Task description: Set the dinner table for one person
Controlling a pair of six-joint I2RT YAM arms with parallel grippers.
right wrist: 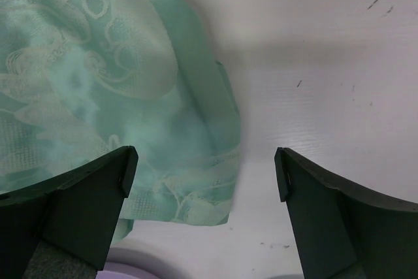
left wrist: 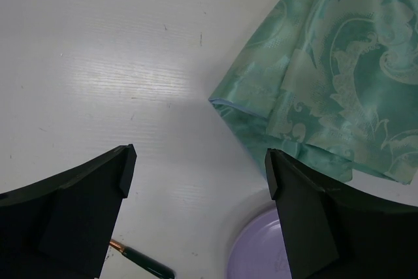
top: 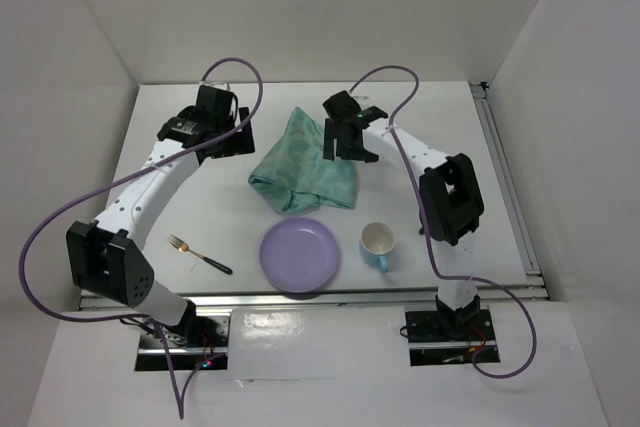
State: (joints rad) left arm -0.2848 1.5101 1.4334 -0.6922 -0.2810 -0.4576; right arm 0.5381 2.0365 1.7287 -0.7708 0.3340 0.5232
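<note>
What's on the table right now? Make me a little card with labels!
table: plain white dinner table
cloth: green swirly placemat, crumpled, in the middle
plate: purple, empty, near edge, in front of the placemat
cup: white inside, blue outside, right of the plate, not touching it
fork: dark handle, left of the plate
left end effector: open, holding nothing, beside the placemat
right end effector: open, holding nothing, over the placemat's edge
</note>
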